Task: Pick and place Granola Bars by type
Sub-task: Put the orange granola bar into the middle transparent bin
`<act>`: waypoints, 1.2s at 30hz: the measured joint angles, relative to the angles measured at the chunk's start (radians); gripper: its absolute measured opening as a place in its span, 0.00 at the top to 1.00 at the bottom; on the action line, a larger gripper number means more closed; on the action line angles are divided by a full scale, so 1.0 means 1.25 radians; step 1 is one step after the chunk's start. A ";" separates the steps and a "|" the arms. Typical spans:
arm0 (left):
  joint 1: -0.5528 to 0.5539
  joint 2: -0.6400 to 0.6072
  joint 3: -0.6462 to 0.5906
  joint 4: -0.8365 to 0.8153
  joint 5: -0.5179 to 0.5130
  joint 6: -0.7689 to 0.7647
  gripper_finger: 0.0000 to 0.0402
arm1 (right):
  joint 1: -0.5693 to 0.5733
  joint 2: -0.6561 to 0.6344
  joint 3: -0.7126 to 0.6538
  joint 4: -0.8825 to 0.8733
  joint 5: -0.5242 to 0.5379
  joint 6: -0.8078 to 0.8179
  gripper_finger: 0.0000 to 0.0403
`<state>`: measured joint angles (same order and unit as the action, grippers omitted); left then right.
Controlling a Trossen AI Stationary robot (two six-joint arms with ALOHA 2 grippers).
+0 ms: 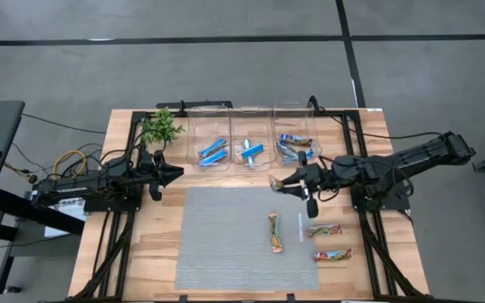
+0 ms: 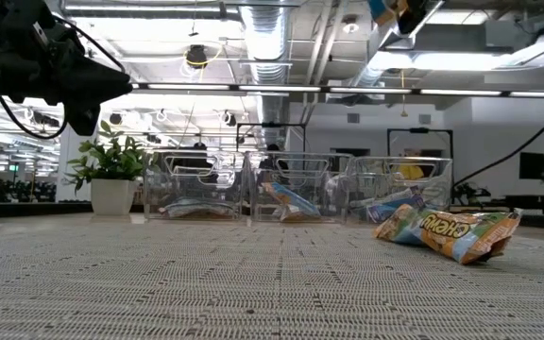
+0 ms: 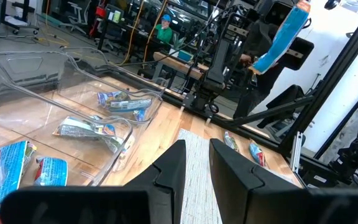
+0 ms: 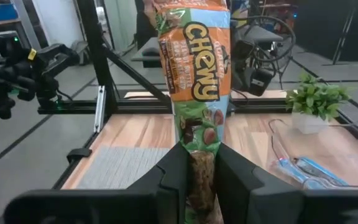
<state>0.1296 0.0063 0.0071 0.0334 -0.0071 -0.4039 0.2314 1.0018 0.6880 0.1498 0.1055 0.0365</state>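
Note:
My right gripper (image 1: 286, 183) is up over the mat's far right part, shut on a tan/orange granola bar (image 4: 194, 68). My left gripper (image 1: 173, 172) waits at the table's left, by the plant, its fingers (image 3: 169, 171) close together with nothing between them. One orange bar (image 1: 274, 232) lies flat on the grey mat (image 1: 226, 244); it also shows in the low view (image 2: 451, 231). Two more orange bars (image 1: 324, 229) (image 1: 333, 255) lie on the wood to the mat's right. Blue bars (image 1: 213, 152) lie in the clear bins at the back. My right gripper pinches one end of the orange bar (image 4: 199, 163) between its two fingers. The fingers come about level from the table's right side and lie across the bar. The rest of the bar sticks up above the fingertips, lifted clear of the table.
Three clear bins stand in a row along the far edge: left (image 1: 212, 135) and middle (image 1: 249, 135) hold blue bars, the right one (image 1: 295, 135) holds several wrappers. A small potted plant (image 1: 160, 128) stands left of the bins. A white strip (image 1: 301, 225) lies at the mat's right edge.

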 joint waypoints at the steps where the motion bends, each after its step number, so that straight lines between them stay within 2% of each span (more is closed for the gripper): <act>1: 0.000 0.000 0.000 0.000 0.000 0.000 0.84 | 0.000 0.000 0.000 0.000 0.000 0.000 0.86; 10: 0.000 0.000 0.000 0.000 0.000 0.000 0.84 | -0.093 0.079 0.016 0.004 -0.001 -0.014 0.86; 14: 0.000 0.000 0.000 0.000 0.000 0.000 0.84 | -0.168 0.144 0.061 -0.012 0.000 -0.021 0.86; 20: 0.000 0.000 0.000 0.000 0.000 0.000 0.84 | -0.281 0.263 0.162 -0.071 0.001 -0.097 0.86; 30: 0.000 0.000 0.000 0.000 0.000 0.000 0.84 | -0.417 0.451 0.393 -0.358 0.001 -0.114 0.86; 36: 0.000 0.000 0.000 0.000 -0.002 0.000 0.84 | -0.459 0.543 0.495 -0.525 0.000 -0.114 0.86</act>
<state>0.1299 0.0067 0.0070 0.0337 -0.0090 -0.4042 -0.3422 1.6803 1.3067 -0.5065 0.1061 -0.1060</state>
